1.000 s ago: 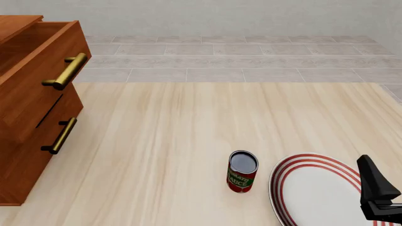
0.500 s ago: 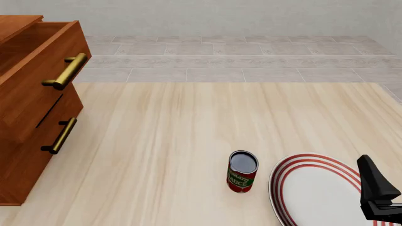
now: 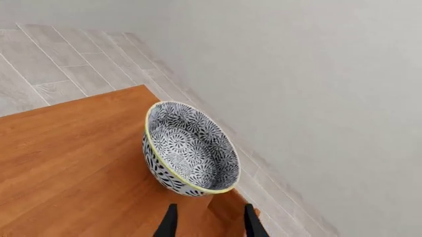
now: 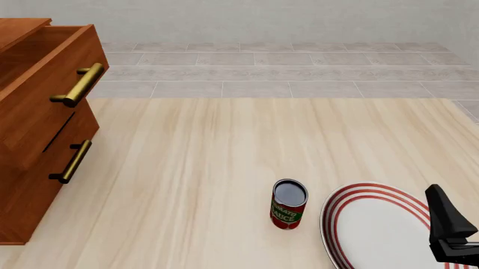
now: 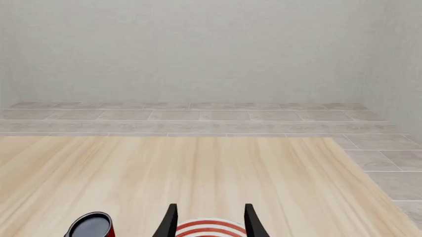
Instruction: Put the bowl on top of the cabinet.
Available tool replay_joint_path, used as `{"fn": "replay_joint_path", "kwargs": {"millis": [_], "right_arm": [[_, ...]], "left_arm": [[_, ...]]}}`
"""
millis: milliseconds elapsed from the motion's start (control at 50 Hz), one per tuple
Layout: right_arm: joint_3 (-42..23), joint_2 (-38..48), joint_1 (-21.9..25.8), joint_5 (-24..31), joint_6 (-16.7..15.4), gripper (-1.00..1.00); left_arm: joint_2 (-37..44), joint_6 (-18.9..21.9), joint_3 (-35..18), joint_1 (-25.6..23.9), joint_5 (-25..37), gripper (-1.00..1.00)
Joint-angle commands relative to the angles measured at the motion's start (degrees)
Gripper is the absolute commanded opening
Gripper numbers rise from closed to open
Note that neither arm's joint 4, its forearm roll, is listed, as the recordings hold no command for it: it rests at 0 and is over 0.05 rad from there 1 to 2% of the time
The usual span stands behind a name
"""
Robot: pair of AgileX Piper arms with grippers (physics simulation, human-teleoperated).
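The left wrist view shows the bowl (image 3: 191,148), blue-grey and white floral with a pale rim, resting on the reddish-brown top of the cabinet (image 3: 66,158) near a corner. My left gripper (image 3: 209,224) is open just short of the bowl's rim, with nothing between its fingers. In the front view the cabinet (image 4: 33,129) stands at the table's left with its upper drawer pulled out, and the bowl and left gripper are out of frame. My right gripper (image 5: 209,223) is open and empty above the plate's edge.
A red sauce can (image 4: 289,203) stands on the table in front of centre. A flat white plate with red rings (image 4: 374,224) lies to its right, under the right arm (image 4: 449,227). Brass handles (image 4: 78,85) stick out from the drawer fronts.
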Motion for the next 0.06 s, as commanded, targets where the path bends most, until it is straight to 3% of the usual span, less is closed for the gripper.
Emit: {"fn": "replay_joint_path", "kwargs": {"millis": [20,60], "right_arm": [[0.0,0.0,0.0,0.0,0.0,1.0],[0.0,0.01,0.0,0.0,-0.01,1.0]], "left_arm": [[-3.01,0.89,1.29,-2.27,0.43,1.0],[-3.38,0.56,1.85,-2.71,0.09,1.0]]}}
